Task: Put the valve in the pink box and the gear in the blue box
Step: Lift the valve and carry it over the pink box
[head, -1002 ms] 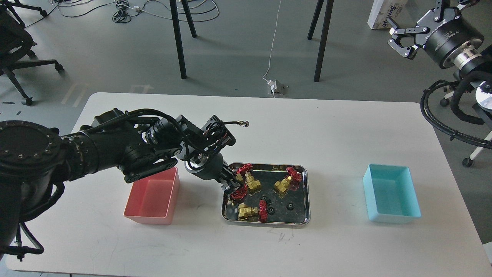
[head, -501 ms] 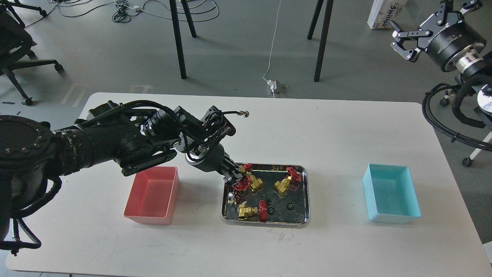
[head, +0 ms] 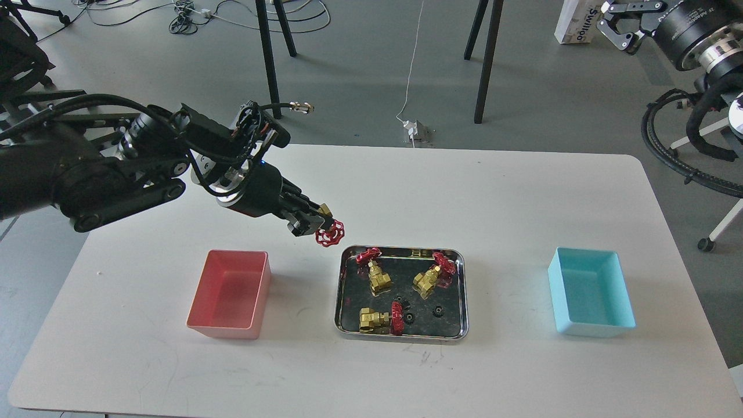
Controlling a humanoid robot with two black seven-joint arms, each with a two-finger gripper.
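One view only, from the robot's head, high, looking forward and down. Mid-range: the whole white table [head: 493,191] fits in frame, its near edge at the bottom, grey floor and chair legs beyond the far edge. Left arm enters from the left edge, right arm from the top right corner. No second view to overlap.

Right gripper [head: 624,26] cut by top edge; valve [head: 328,231] body mostly hidden in left gripper [head: 316,223].
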